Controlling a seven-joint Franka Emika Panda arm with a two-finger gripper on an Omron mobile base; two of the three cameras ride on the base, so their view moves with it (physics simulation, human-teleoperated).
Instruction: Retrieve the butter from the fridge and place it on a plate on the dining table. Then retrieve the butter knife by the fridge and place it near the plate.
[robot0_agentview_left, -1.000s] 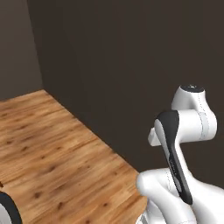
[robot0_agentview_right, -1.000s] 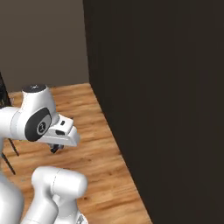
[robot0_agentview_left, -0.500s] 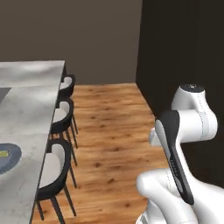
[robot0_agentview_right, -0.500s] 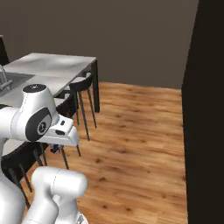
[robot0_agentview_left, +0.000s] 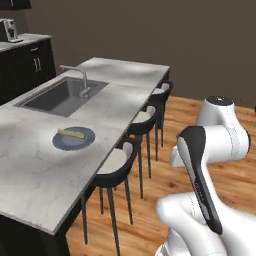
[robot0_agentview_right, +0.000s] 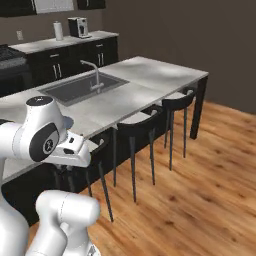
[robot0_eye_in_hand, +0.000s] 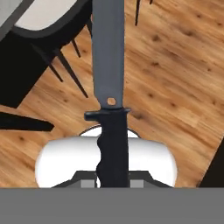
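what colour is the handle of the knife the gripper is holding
Black, below a dark-grey blade; the butter knife shows best in the hand view.

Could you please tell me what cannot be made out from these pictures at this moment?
- Jaws: in the hand view, the grey bottom band cuts off the butter knife handle, so the grip is unseen.
- Plate: right base view, hidden behind the arm.
- Dining table: left base view, left edge cuts it off.

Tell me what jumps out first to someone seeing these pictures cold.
In the hand view, the butter knife runs up the middle, black handle low between the gripper tips, grey blade pointing out over the wood floor. In the left base view, the butter lies on the plate on the dining table, beside the sink, with black stools lined along the near edge.
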